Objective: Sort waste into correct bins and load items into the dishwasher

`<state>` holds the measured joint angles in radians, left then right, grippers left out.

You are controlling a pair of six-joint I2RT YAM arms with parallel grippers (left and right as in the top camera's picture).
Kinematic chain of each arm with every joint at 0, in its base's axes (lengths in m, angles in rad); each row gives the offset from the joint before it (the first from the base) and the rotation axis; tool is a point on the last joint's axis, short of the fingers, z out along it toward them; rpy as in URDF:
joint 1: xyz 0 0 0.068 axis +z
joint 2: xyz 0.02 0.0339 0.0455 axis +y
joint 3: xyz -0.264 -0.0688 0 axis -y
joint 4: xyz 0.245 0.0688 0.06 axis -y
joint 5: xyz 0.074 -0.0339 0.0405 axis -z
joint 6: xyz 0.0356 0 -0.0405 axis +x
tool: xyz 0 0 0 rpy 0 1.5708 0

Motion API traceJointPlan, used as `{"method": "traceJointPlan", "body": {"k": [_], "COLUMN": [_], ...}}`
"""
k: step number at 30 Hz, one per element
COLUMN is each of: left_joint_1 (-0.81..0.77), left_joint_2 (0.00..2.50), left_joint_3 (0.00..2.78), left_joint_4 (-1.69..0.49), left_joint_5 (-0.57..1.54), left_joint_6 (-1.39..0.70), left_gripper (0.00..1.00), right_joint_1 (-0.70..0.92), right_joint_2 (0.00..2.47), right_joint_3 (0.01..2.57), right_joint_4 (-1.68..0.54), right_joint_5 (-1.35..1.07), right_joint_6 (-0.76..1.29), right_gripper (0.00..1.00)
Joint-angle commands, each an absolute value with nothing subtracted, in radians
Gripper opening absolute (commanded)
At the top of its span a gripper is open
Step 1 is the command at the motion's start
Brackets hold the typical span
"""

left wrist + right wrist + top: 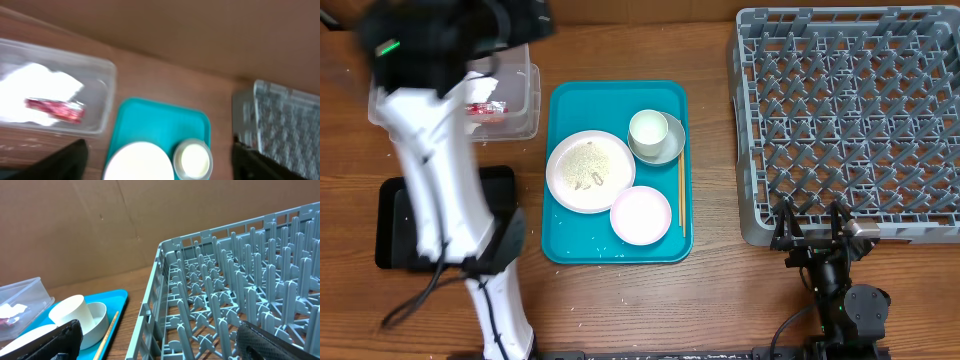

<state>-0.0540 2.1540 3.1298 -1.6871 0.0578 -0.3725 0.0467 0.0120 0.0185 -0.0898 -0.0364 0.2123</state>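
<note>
The clear tub [515, 95] holds the crumpled white napkin [37, 82] and the red wrapper [54, 110]. Above it my left gripper [495, 45] is a blurred dark shape; in the left wrist view it [160, 165] is open and holds nothing. On the teal tray [570, 245] lie the large plate [590, 172] with rice grains, a small white dish [641, 215], a white cup [648, 128] inside the grey bowl [670, 148], and the chopsticks [681, 195]. My right gripper [815, 232] stands open at the front edge of the grey dish rack [850, 120].
The black tray [390, 225] lies at the front left, partly under my white left arm [440, 190]. A few rice grains are scattered on the wooden table near the teal tray. Nothing stands between my right fingers [272, 342].
</note>
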Motion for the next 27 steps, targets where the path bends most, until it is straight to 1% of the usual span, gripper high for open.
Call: {"method": "traceJointPlan", "body": {"k": [1,2,7,12,18,20,22,23,24,27], "left_joint_1": [-0.004,0.02,0.152,0.262,0.31,0.314,0.315,0.315,0.315,0.315], "left_joint_2": [2.12,2.12,2.12,2.12,2.12,2.12,2.12,2.12,2.12,2.12], "left_joint_3": [3.128,3.12,3.011,2.859,2.739,2.732,2.732,2.732,2.732,2.731], "left_joint_4": [-1.69,-1.69,-1.69,-1.69,-1.69,-1.69,-1.69,-1.69,-1.69,-1.69], "left_joint_5": [0.019,0.019,-0.047,-0.048,-0.048,-0.049,-0.054,-0.059,-0.061,-0.063], "left_joint_6": [-0.389,-0.389,-0.39,-0.377,-0.377,-0.374,-0.348,-0.318,-0.294,-0.214], "left_gripper": [0.98,1.0,1.0,1.0,1.0,1.0,1.0,1.0,1.0,1.0], "right_joint_1": [0.051,0.051,0.051,0.051,0.051,0.049,0.05,0.051,0.051,0.051], "right_joint_2": [0.003,0.003,0.003,0.003,0.003,0.003,0.003,0.003,0.003,0.003], "right_joint_3": [0.008,0.008,0.008,0.008,0.008,0.008,0.008,0.008,0.008,0.008], "right_joint_4": [-0.084,-0.084,-0.084,-0.084,-0.084,-0.066,0.01,0.075,0.099,0.204], "right_joint_5": [-0.027,-0.027,-0.027,-0.027,-0.023,0.04,0.02,-0.077,-0.123,-0.158], "right_joint_6": [0.209,0.209,0.209,0.209,0.208,0.198,0.279,0.401,0.459,0.625], "right_gripper": [1.0,1.0,1.0,1.0,1.0,1.0,1.0,1.0,1.0,1.0]}}
